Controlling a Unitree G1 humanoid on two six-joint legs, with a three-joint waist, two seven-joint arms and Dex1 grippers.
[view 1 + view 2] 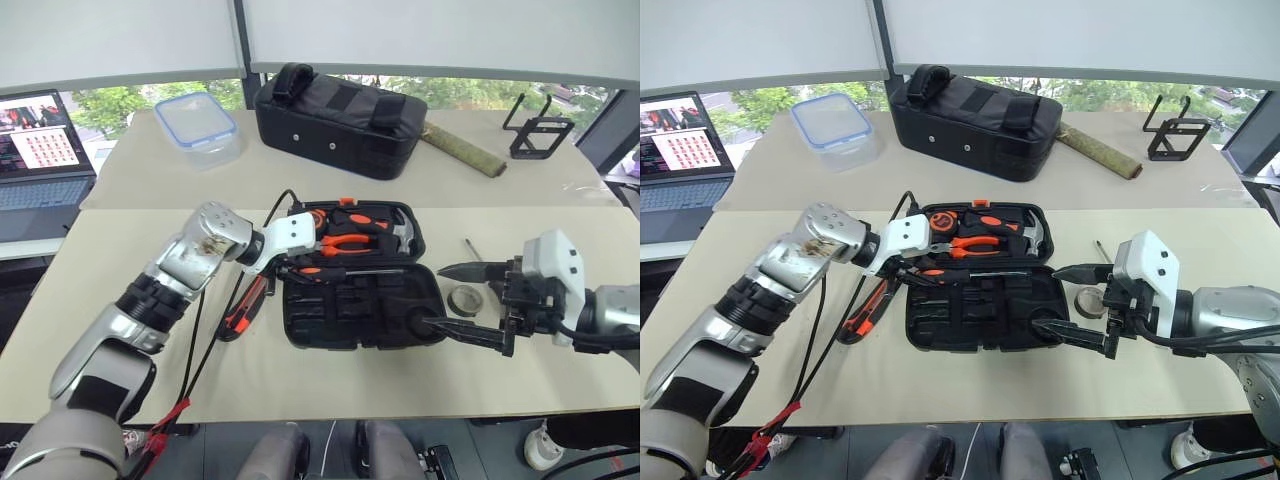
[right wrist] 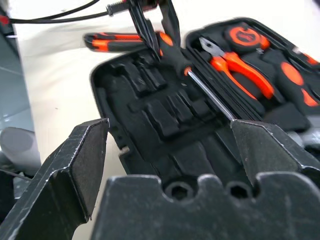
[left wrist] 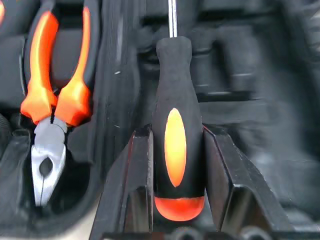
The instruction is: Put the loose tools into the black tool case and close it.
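Now my left hand [image 3: 177, 150] grips a black-and-orange screwdriver [image 3: 176, 125] over the black tool case [image 1: 360, 310]; next, seat it in the slot beneath. My right hand [image 1: 470, 300] waits open.

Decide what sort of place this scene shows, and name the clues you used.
Probably an office or lab workspace by a window: covered tables, an open laptop at one side, roller blinds with trees behind, and a tool case laid out for practice.

No legible text on anything.
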